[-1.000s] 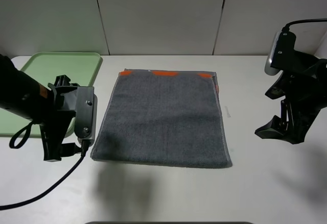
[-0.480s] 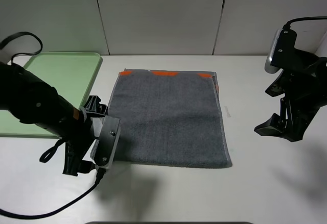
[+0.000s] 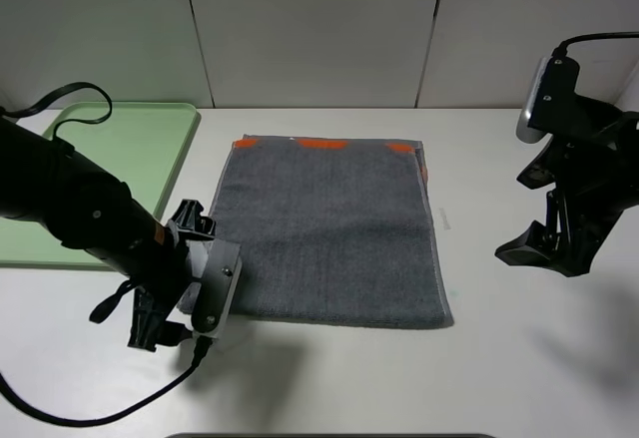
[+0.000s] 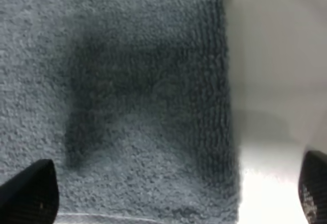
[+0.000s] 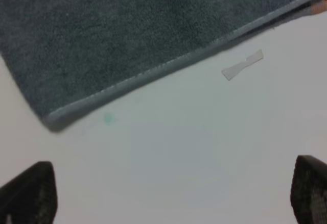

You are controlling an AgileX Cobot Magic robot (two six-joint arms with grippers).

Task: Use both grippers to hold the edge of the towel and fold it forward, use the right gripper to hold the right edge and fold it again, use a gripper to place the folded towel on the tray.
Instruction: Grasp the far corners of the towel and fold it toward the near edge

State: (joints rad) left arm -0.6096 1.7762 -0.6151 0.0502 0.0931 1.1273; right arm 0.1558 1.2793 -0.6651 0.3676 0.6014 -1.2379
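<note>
A grey towel (image 3: 324, 228) with orange patches along its far edge lies flat in the middle of the table. My left gripper (image 3: 190, 280) is open and hangs low over the towel's near left corner. In the left wrist view the towel (image 4: 127, 91) fills most of the space between the two fingertips (image 4: 30, 193), with bare table beside the right-hand finger. My right gripper (image 3: 544, 248) is open and empty over bare table, to the right of the towel. The right wrist view shows the towel's near right corner (image 5: 51, 118). The green tray (image 3: 110, 159) sits at the far left.
A small strip of white tape (image 3: 444, 220) lies on the table just right of the towel; it also shows in the right wrist view (image 5: 242, 65). The left arm's black cable (image 3: 100, 413) trails over the near left table. A panelled wall stands behind.
My left arm has swung from beside the tray to the right and toward the near edge, ending over the towel's near left corner. The right arm has hardly moved.
</note>
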